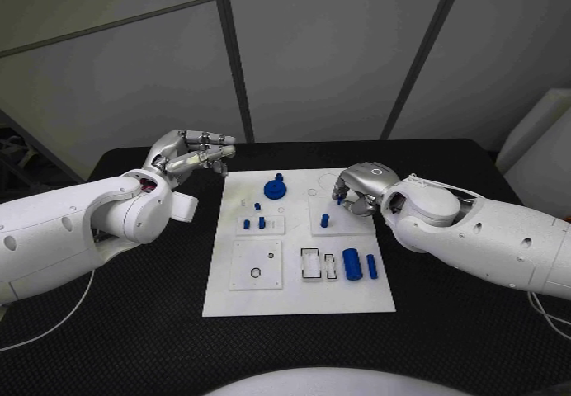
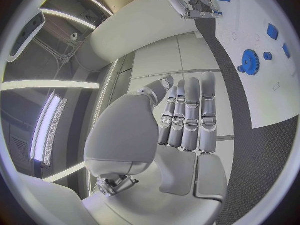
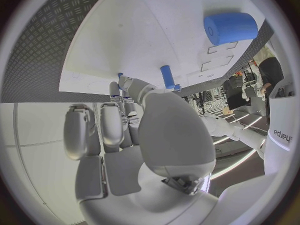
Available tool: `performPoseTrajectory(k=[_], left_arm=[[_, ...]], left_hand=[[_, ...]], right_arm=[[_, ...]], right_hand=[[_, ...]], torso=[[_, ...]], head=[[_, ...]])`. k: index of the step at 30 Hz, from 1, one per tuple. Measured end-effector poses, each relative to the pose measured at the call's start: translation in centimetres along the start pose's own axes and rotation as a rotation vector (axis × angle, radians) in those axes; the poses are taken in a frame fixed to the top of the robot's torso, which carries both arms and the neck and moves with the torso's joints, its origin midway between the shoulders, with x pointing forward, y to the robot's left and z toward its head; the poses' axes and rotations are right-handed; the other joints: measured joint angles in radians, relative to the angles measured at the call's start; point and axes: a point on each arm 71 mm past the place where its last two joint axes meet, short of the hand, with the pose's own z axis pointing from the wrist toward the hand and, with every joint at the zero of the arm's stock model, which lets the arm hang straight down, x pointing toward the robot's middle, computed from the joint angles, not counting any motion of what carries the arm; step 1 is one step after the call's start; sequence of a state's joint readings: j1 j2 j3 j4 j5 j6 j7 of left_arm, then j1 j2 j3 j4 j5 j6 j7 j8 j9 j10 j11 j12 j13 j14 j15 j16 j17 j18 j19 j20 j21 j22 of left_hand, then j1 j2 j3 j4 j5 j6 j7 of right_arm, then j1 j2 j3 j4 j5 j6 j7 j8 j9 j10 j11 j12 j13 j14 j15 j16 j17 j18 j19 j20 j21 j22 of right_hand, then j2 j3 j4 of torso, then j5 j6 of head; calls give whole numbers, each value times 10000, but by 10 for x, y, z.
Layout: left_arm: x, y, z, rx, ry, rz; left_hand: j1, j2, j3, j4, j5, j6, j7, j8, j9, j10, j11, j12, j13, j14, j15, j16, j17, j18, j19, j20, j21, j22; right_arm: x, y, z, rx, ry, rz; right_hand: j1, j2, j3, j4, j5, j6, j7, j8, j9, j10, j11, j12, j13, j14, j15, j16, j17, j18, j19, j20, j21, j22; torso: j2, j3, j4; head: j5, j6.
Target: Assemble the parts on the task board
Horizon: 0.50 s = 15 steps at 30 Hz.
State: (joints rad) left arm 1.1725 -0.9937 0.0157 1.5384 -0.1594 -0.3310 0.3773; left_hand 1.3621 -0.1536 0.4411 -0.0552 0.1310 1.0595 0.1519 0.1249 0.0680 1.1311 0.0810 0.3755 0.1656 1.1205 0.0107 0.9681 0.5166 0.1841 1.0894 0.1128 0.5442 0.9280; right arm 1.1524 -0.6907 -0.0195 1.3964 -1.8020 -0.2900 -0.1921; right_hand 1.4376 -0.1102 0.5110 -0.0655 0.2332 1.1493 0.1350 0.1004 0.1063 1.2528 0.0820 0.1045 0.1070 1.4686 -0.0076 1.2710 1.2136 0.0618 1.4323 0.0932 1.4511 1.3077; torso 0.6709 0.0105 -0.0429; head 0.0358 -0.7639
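Note:
The white task board [image 1: 298,289] lies mid-table. On it are a blue gear [image 1: 275,190] [image 2: 250,62], two short pegs [image 1: 253,223], an upright peg [image 1: 325,219] [image 3: 167,76], a thick blue cylinder [image 1: 352,264] [image 3: 230,27] and a thin rod [image 1: 372,266]. My right hand [image 1: 357,186] [image 3: 134,115] hovers over the board's far right part, its fingertips pinching a small blue part [image 1: 339,199] [image 3: 120,75] just behind the upright peg. My left hand [image 1: 196,153] [image 2: 187,115] is raised beside the board's far left corner, fingers stretched out, holding nothing.
Pale insert plates with holes and slots [image 1: 257,264] sit in the board's near half. Black patterned table [image 1: 143,313] surrounds the board. My right hand [image 2: 190,2] appears in the left wrist view above the board's far edge.

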Motion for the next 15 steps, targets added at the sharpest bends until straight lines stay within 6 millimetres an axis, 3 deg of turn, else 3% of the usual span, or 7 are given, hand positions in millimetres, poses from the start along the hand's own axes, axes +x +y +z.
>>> performPoseTrajectory(k=[6,7,9,15], left_arm=[[-2,1,1,-23,-52,22],[-2,1,1,-27,-59,25],[-3,1,1,-33,-73,31],[-3,2,2,-44,-85,34]], left_hand=[[0,0,0,0,0,0,0,0,0,0,0,0,0,0,0,0,1,0,0,0,0,0],[0,0,0,0,0,0,0,0,1,-21,21,0,-1,0,0,0,-2,0,0,0,0,0],[0,0,0,0,0,0,0,0,1,-36,36,0,-1,0,0,0,-12,0,0,0,0,1],[0,0,0,0,0,0,0,0,1,-36,36,0,-1,0,1,0,-12,0,0,0,0,1]], right_arm=[[-6,1,-8,-97,-372,145],[-7,1,-9,-115,-417,172],[-9,3,-13,-181,-526,261],[-17,18,-23,-614,-847,650]], right_hand=[[-48,-48,-57,3,-20,0,0,0,8,0,-1,-1,49,0,1,46,0,0,13,14,0,0],[-73,-73,-57,4,-55,0,0,0,17,94,-94,-3,54,0,1,46,1,0,12,14,0,0],[-76,-71,-57,4,-71,0,0,0,19,110,-110,-4,53,0,1,46,0,1,12,14,0,-1],[-106,-40,-84,31,-74,27,28,-1,13,127,-128,-43,46,0,1,46,1,0,12,14,69,-1]], torso=[[0,-2,0],[0,-2,0],[0,-3,-3],[1,-3,-7]], head=[[-6,22],[-6,24],[0,29],[61,35]])
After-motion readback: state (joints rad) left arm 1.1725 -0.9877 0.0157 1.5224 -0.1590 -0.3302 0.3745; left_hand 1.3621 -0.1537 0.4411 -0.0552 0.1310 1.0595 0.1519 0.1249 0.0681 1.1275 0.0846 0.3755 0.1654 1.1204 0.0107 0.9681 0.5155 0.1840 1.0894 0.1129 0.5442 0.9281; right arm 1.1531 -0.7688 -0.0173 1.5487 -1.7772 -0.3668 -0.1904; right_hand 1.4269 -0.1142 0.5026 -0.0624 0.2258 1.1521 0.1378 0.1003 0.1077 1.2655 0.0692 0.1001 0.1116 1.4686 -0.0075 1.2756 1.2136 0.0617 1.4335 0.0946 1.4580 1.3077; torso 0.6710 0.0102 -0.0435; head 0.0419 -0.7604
